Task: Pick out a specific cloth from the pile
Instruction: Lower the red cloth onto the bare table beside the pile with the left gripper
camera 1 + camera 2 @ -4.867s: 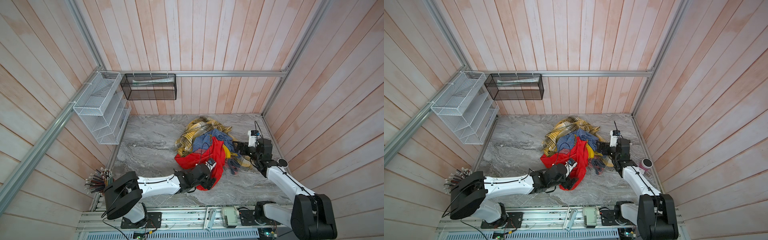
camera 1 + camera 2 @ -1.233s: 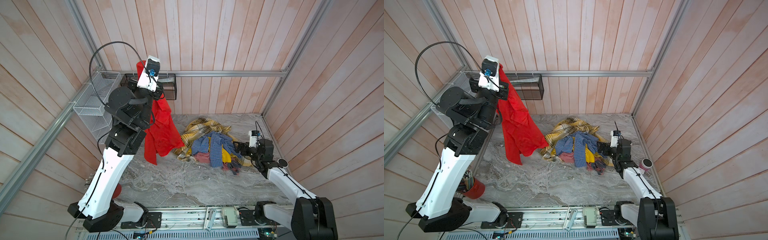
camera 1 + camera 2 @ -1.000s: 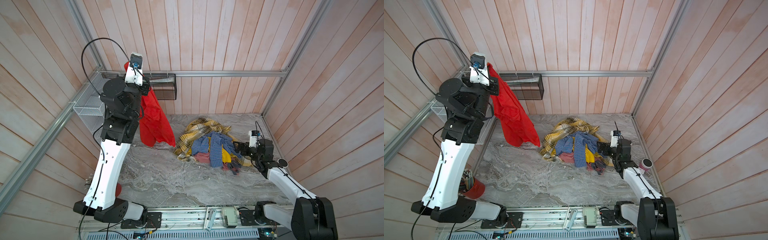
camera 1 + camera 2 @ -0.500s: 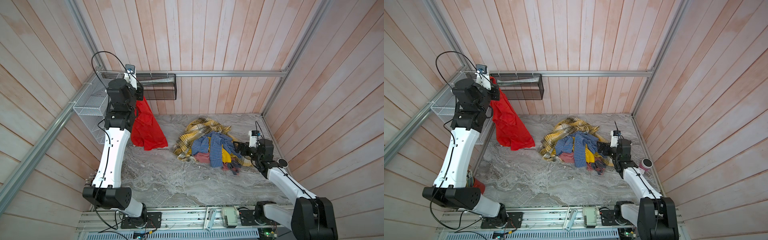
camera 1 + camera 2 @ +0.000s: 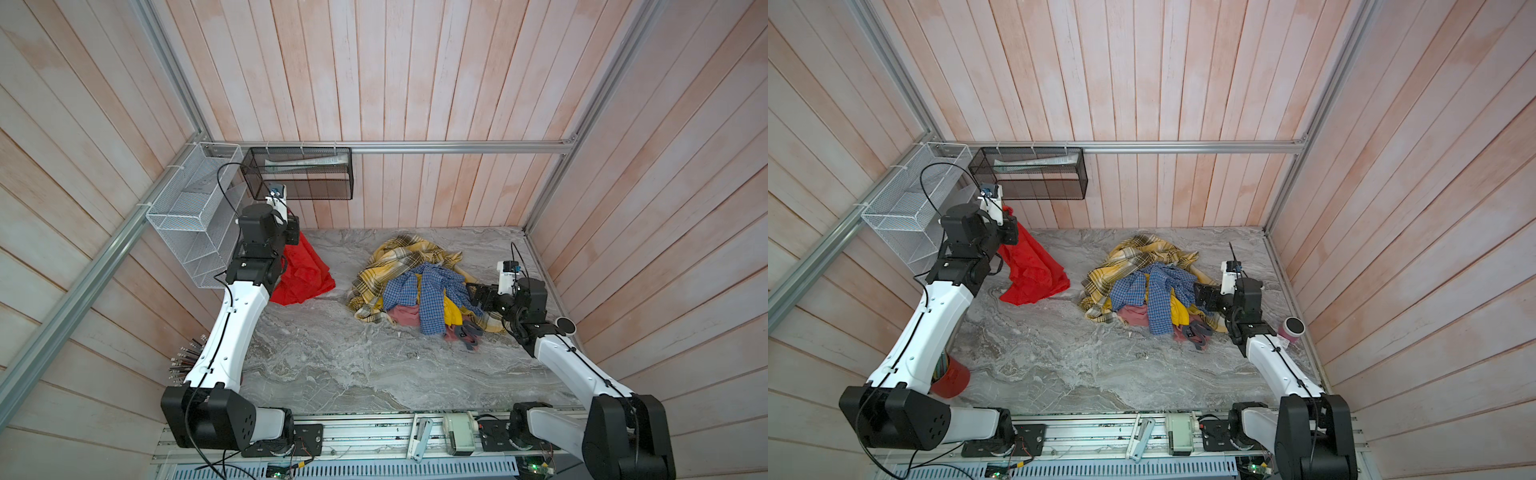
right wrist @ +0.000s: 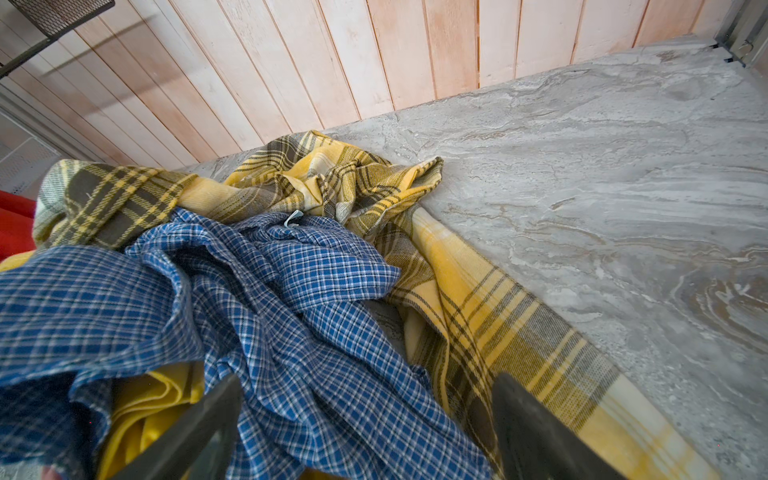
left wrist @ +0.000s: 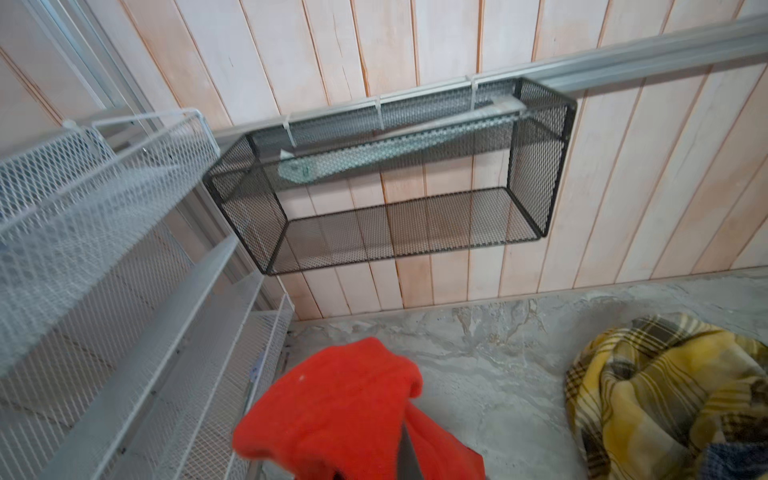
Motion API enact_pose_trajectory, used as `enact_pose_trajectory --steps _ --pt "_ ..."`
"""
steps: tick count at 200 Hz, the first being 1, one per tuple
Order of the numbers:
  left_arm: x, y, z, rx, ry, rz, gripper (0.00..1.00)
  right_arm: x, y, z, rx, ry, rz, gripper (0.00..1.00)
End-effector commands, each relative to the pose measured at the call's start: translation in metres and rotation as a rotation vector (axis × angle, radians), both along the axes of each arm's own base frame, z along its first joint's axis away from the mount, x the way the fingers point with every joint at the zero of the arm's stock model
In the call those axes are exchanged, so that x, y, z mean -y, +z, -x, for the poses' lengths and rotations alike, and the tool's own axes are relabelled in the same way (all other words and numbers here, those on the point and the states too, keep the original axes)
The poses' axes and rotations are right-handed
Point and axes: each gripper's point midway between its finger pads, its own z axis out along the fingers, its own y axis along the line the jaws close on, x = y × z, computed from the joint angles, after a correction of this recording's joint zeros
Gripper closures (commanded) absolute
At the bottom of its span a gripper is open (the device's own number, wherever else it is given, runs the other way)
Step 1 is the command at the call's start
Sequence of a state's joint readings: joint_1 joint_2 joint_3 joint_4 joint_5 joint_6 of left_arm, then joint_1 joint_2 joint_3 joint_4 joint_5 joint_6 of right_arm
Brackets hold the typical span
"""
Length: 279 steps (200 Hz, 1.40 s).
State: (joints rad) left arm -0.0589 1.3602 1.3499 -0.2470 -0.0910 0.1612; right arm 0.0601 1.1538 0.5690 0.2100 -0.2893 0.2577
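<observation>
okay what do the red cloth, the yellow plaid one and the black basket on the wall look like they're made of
Red cloth: thin woven fabric, probably synthetic; faint sheen, sharp creases, though it looks fuzzier in the blurred left wrist view.
Yellow plaid cloth: thicker, matte, soft brushed weave, likely flannel or cotton; the threads show close up.
Black basket: fine metal mesh on a wire frame with a dark matte coat; you can see the wall through it.

The grey veined stone-look bench (image 5: 332, 365) is showing a smooth, faintly glossy face. The plain bright red cloth (image 5: 305, 274) is looking thin and slightly shiny, the large yellow plaid cloth (image 6: 478, 307) woven, soft and matt. Pale wooden wall planks (image 5: 374, 83) are looking matt; the black mesh metal basket (image 7: 395, 187) is looking dull
</observation>
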Motion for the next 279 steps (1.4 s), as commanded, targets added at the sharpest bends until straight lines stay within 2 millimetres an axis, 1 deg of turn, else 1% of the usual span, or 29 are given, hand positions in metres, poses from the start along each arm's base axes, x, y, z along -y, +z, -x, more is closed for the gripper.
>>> enact_pose_trajectory --steps 1,30,62,70,89,113,123,143,168,189,202,212,221,237,250,262,279 --pt "0.012 -0.019 0.004 -0.011 -0.028 0.059 1.00 0.000 -0.002 0.001 -0.004 0.006 0.004 0.06" --pt "0.014 -0.077 0.006 -0.135 -0.013 0.111 1.00 0.001 -0.003 0.000 -0.006 0.004 0.006 0.06" --pt "0.017 -0.129 0.007 -0.248 -0.001 0.152 1.00 0.001 -0.004 0.001 -0.008 0.005 0.012 0.06" --pt "0.015 -0.141 0.008 -0.277 0.018 0.157 1.00 0.001 -0.004 0.001 -0.008 0.005 0.012 0.06" --pt "0.003 -0.170 0.010 -0.343 0.092 0.162 1.00 0.001 -0.004 0.002 -0.008 0.005 0.012 0.06" --pt "-0.005 -0.202 0.011 -0.435 0.130 0.168 1.00 0.001 -0.005 0.002 -0.010 0.006 0.015 0.06" --pt "-0.011 -0.213 0.009 -0.467 0.147 0.169 0.99 0.001 -0.005 0.001 -0.009 0.006 0.015 0.06" --pt "-0.028 -0.229 0.002 -0.505 0.216 0.237 0.99 0.001 -0.006 0.001 -0.012 0.008 0.014 0.06" --pt "-0.046 -0.237 -0.004 -0.520 0.281 0.237 0.99 0.002 -0.005 0.002 -0.010 0.005 0.019 0.06" --pt "-0.061 -0.249 -0.002 -0.545 0.352 0.203 1.00 0.002 -0.006 0.003 -0.011 0.002 0.021 0.06" --pt "-0.062 -0.258 0.000 -0.566 0.360 0.195 0.99 0.002 -0.007 0.003 -0.013 0.003 0.020 0.06" --pt "-0.058 -0.266 0.001 -0.589 0.338 0.202 0.95 0.002 -0.008 0.003 -0.015 0.004 0.022 0.06" --pt "-0.055 -0.272 0.003 -0.610 0.325 0.209 0.90 0.002 -0.008 0.003 -0.016 0.005 0.021 0.06" --pt "-0.054 -0.279 0.007 -0.627 0.326 0.212 0.70 0.002 -0.008 0.002 -0.018 0.007 0.020 0.06" --pt "-0.058 -0.280 0.009 -0.627 0.348 0.205 0.53 0.001 -0.007 0.002 -0.015 0.009 0.020 0.06" --pt "-0.060 -0.275 0.010 -0.618 0.361 0.203 0.42 0.002 -0.007 0.002 -0.017 0.008 0.023 0.06" --pt "-0.059 -0.256 0.011 -0.581 0.356 0.214 0.27 0.002 -0.006 0.002 -0.013 0.007 0.023 0.06"
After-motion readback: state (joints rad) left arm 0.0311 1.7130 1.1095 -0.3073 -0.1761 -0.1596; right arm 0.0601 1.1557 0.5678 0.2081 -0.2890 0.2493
